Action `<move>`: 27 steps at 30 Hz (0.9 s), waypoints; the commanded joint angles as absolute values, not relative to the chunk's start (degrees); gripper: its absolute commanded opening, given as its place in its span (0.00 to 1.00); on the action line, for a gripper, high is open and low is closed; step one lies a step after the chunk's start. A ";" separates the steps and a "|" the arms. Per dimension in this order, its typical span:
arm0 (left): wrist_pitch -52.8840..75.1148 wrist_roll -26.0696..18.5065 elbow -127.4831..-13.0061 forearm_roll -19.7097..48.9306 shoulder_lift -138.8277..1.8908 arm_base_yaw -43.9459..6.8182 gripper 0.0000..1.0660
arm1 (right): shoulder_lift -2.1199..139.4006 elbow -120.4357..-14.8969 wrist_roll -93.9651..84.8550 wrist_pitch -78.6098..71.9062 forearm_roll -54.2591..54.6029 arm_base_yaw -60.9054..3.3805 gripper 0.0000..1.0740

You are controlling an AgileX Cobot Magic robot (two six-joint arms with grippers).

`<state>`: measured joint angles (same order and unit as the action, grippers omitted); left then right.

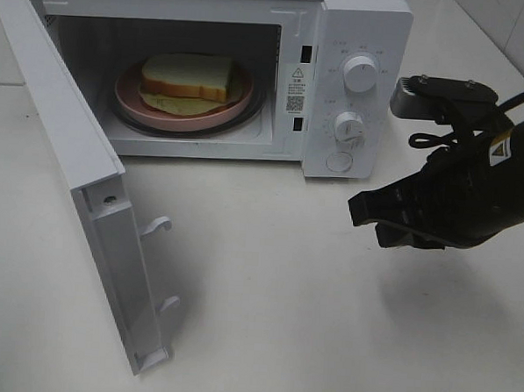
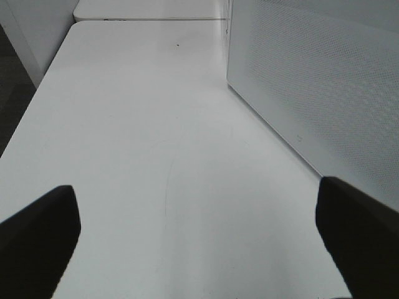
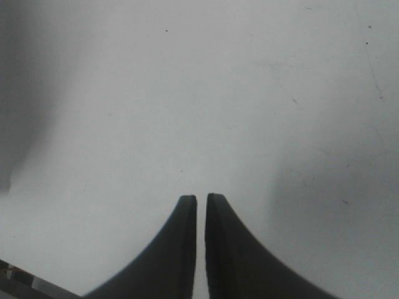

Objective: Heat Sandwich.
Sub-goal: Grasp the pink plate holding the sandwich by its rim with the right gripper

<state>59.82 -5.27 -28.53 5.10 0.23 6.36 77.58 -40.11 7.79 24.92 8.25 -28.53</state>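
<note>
White table [image 1: 264, 328] fills the scene, and at its back stands the white microwave [image 1: 359, 17], its cavity open. The door [image 1: 71, 151] swings out wide toward the left front, with its inner face and latch hooks [image 1: 157, 227] showing.

The right hand [image 1: 360, 210] hovers above the table in front of the control panel. Its fingertips are nearly together with only a thin slit between them, and it grips nothing. The left hand [image 2: 196, 205] is outside the high view. Its own camera shows the jaws spread wide and empty, low over the table near a white perforated panel [image 2: 312, 81]. Whether that panel is the door's outer face or the oven's side wall cannot be told.

Inside the cavity a round pink plate [image 1: 131, 101] rests on the turntable. The sandwich [image 1: 187, 74] lies on the plate, well inside the opening. Two knobs [image 1: 361, 74] sit on the panel, one above the other.

Loading looks done, so the step in hand is likely shutting the door. To do that well, push on the door's outer face near its free edge and follow its arc. Press evenly until both hooks seat, gently enough that the oven does not slide or jolt the plate. The right hand should stay clear of the doorway, ready for the knobs afterwards.
</note>
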 commanded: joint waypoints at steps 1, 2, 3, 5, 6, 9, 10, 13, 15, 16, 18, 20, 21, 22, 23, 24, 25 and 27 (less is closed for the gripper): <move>59.36 -5.10 -28.36 5.39 1.43 6.53 0.91 | 77.12 -41.77 3.67 28.82 7.96 -28.71 0.10; 59.36 -5.10 -28.36 5.39 1.43 6.53 0.91 | 77.12 -42.46 1.89 30.19 7.96 -28.71 0.11; 59.36 -5.10 -28.36 5.39 1.43 6.53 0.91 | 77.12 -43.09 0.00 31.23 7.96 -28.71 0.11; 59.36 -5.10 -28.36 5.39 1.43 6.53 0.91 | 77.12 -44.92 -6.30 34.66 7.96 -28.71 0.12; 59.36 -5.10 -28.36 5.39 1.43 6.53 0.91 | 77.12 -44.92 -6.30 34.66 7.96 -28.71 0.12; 59.36 -5.10 -28.36 5.39 1.43 6.53 0.91 | 77.12 -46.93 -14.09 37.87 7.96 -28.71 0.13; 59.36 -5.10 -28.36 5.39 1.43 6.53 0.91 | 77.12 -47.84 -18.85 39.25 7.96 -28.71 0.13; 59.36 -5.10 -28.36 5.39 1.43 6.53 0.91 | 77.12 -48.36 -25.27 40.34 7.91 -28.71 0.13; 59.36 -5.10 -28.36 5.39 1.43 6.53 0.91 | 77.12 -48.47 -35.52 41.60 7.96 -28.71 0.13; 59.36 -5.10 -28.36 5.39 1.43 6.53 0.91 | 77.12 -48.47 -35.52 41.60 7.96 -28.71 0.13; 59.36 -5.10 -28.36 5.39 1.43 6.53 0.91 | 77.12 -48.47 -42.28 42.40 7.96 -28.71 0.14; 59.36 -5.10 -28.36 5.39 1.43 6.53 0.91 | 77.12 -48.47 -50.99 42.74 7.96 -28.71 0.14; 59.36 -5.10 -28.36 5.39 1.43 6.53 0.91 | 77.12 -48.47 -50.99 42.74 7.96 -28.71 0.14; 59.36 -5.10 -28.36 5.39 1.43 6.53 0.91 | 77.12 -48.47 -54.03 42.74 7.96 -28.71 0.14; 59.36 -5.10 -28.36 5.39 1.43 6.53 0.91 | 77.12 -48.47 -57.12 42.74 7.96 -28.71 0.14; 59.36 -5.10 -28.36 5.39 1.43 6.53 0.91 | 77.12 -48.47 -60.28 42.69 7.96 -28.71 0.14; 59.36 -5.10 -28.36 5.39 1.43 6.53 0.91 | 77.12 -48.47 -65.66 42.40 7.96 -28.71 0.14; 59.36 -5.10 -28.36 5.39 1.43 6.53 0.91 | 77.12 -48.47 -68.07 42.40 7.96 -28.71 0.14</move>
<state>59.82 -5.27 -28.53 5.10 0.23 6.36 77.58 -48.01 -62.34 42.11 8.14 -28.53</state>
